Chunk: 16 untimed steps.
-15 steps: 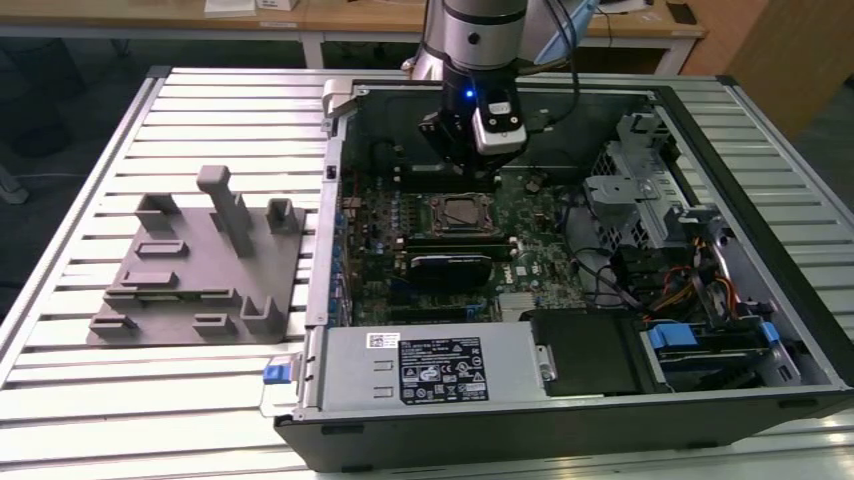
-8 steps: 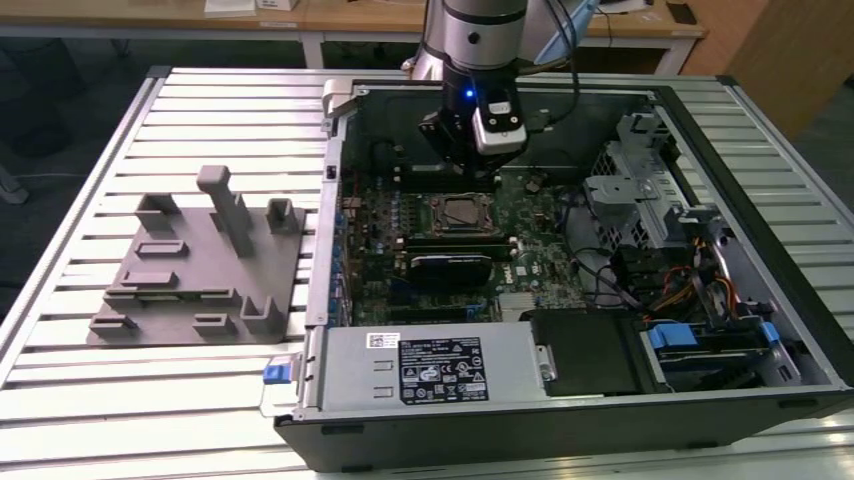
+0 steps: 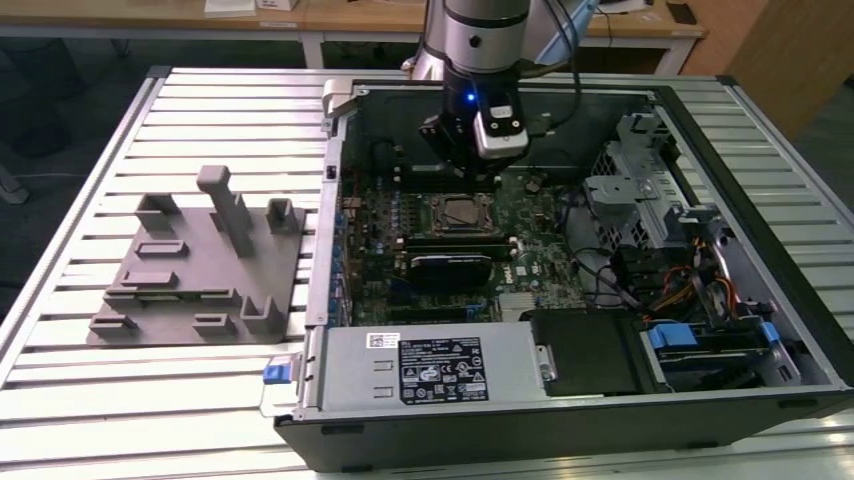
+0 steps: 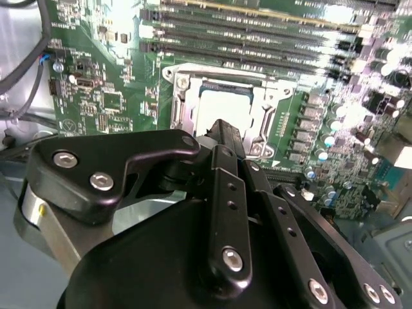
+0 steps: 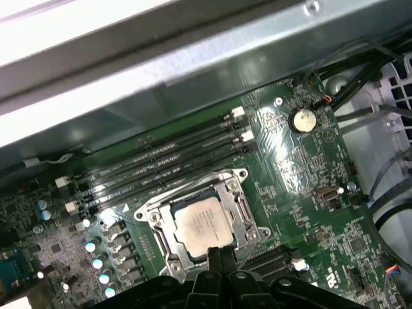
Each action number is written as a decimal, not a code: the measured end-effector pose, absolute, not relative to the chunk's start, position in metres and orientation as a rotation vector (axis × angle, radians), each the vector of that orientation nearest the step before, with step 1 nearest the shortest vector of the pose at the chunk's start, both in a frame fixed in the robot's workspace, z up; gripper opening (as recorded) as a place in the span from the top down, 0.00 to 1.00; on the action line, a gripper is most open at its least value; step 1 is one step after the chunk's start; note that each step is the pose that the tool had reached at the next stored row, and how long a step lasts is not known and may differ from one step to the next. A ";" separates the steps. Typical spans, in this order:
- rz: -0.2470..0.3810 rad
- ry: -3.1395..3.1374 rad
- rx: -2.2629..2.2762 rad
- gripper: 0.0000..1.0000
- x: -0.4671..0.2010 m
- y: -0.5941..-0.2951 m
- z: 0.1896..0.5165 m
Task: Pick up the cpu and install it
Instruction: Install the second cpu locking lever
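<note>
The cpu [image 3: 461, 211] lies flat in its socket on the green motherboard [image 3: 534, 250] inside the open computer case. Its silvery top faces up in both wrist views [image 5: 203, 222] [image 4: 222, 106], and the socket's metal frame [image 5: 239, 201] surrounds it. My gripper [image 3: 467, 165] hangs a little above the socket, slightly off to one side of the chip. Its black fingers [image 5: 215, 256] are shut together with nothing between them. In the second wrist view the fingertips [image 4: 225, 135] cover one edge of the cpu.
A grey plastic fixture [image 3: 200, 270] with upright blocks stands on the slatted table at the exterior view's left. The case wall [image 3: 334, 200], the power supply [image 3: 427, 365], the drive cage [image 3: 641, 190] and loose cables [image 3: 694, 290] surround the board. Memory slots [image 5: 161, 161] run beside the socket.
</note>
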<state>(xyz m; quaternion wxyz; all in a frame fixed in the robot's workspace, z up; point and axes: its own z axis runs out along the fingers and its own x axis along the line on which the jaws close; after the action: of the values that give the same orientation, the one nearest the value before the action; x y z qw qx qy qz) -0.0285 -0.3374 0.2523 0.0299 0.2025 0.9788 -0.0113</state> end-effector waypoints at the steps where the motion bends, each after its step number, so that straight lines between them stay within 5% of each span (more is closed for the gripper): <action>1: -0.035 3.018 0.624 0.89 -0.028 -0.339 0.252; 16: -0.033 3.025 0.586 0.89 -0.028 -0.359 0.247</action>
<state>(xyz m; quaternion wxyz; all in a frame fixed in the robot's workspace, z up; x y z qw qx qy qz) -0.0284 -0.3586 0.2469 0.0300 0.1901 0.9813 -0.0108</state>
